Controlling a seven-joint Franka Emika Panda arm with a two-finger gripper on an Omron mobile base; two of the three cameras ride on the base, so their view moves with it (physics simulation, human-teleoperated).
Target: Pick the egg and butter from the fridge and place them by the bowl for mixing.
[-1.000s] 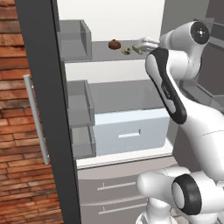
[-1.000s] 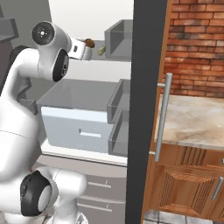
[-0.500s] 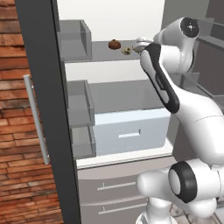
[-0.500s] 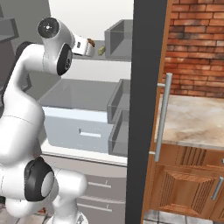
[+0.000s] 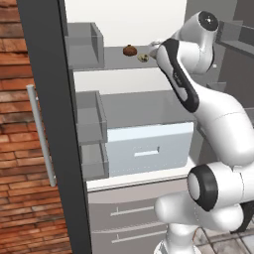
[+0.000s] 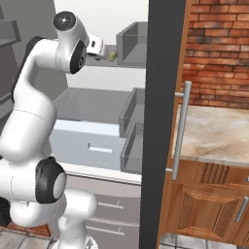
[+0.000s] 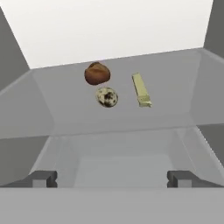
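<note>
Gripper [image 7: 112, 179] spread wide and holding nothing, reaching onto the upper shelf [image 7: 175, 87] of the fridge [image 5: 47, 124].

Ahead of the two dark fingertips [image 7: 43, 179] in the hand view, well clear of them, the speckled egg [image 7: 106, 97] lies on the grey shelf, just in front of a dark brown lump [image 7: 97, 73] and beside the pale yellow butter [image 7: 141, 90] stick. From the left base view the egg [image 5: 143, 57] sits just beside the white hand, with the lump [image 5: 130, 50] to its left.
</note>
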